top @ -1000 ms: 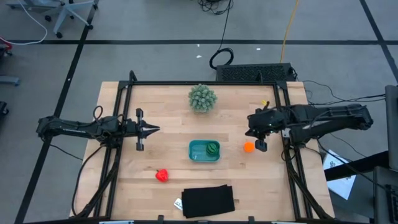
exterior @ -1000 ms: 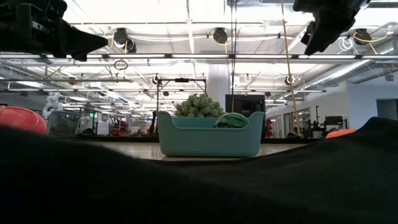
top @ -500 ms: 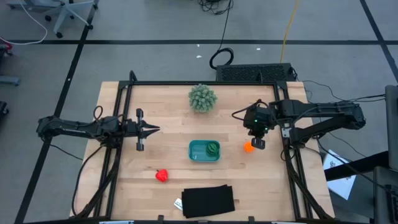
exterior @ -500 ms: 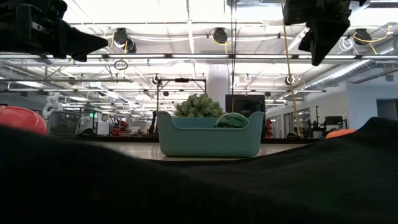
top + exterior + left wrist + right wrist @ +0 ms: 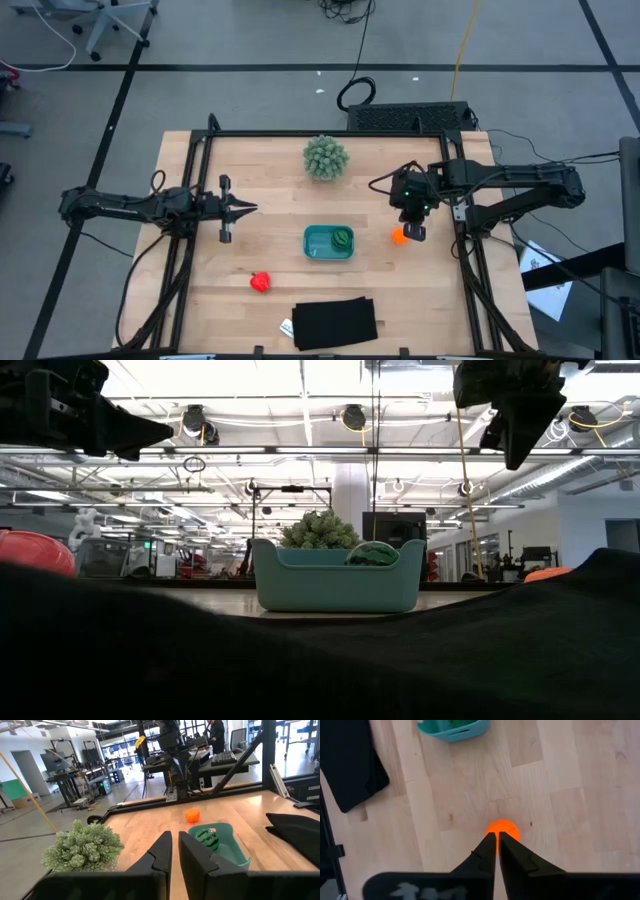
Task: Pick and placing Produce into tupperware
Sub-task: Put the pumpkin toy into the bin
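Observation:
The teal tub (image 5: 329, 242) stands at the table's middle with the dark green striped piece (image 5: 343, 238) inside. The orange ball (image 5: 400, 236) lies on the wood to its right; it also shows in the right wrist view (image 5: 503, 829). The red lumpy piece (image 5: 261, 282) lies near the front left. My right gripper (image 5: 417, 231) is shut and empty, raised above the table just right of the orange ball, pointing down. My left gripper (image 5: 250, 207) is shut and empty at the table's left, pointing right.
A pale green spiky ball (image 5: 325, 157) sits at the far middle. A black flat rectangle (image 5: 335, 323) lies at the near edge, with a small white tag (image 5: 286, 326) beside it. Black frame rails (image 5: 190, 240) run along both sides.
My right gripper has turned a little almost in place, so that it now points down beside the orange ball. The ball and the other pieces have stayed where they were.

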Controlling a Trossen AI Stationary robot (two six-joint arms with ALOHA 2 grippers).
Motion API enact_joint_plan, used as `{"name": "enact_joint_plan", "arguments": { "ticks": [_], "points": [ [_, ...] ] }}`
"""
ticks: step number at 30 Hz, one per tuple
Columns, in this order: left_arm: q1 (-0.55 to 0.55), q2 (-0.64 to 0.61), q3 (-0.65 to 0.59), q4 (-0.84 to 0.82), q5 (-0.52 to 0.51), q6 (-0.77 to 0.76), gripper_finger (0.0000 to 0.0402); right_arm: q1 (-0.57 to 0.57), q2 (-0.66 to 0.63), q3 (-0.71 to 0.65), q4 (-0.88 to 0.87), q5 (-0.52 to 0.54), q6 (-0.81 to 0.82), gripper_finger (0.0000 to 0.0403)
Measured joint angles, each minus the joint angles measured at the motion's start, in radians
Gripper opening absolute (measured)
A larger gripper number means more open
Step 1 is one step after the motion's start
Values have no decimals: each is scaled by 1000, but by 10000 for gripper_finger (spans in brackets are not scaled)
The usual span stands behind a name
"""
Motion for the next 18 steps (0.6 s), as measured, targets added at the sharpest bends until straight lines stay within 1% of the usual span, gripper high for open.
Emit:
{"name": "enact_joint_plan", "arguments": {
  "ticks": [3,6,10,14,18],
  "points": [
    [0,0,0,0,0,0,37,0,0,0,0,0,0,45],
    [0,0,0,-1,0,0,37,1,0,0,-8,0,-16,85],
    [0,0,0,-7,0,-1,37,10,0,-3,-26,1,-49,154],
    [0,0,1,-26,0,-4,37,10,0,-26,-17,2,-64,233],
    [0,0,1,-37,0,-5,37,10,0,-74,33,12,-89,302]
  ]
}}
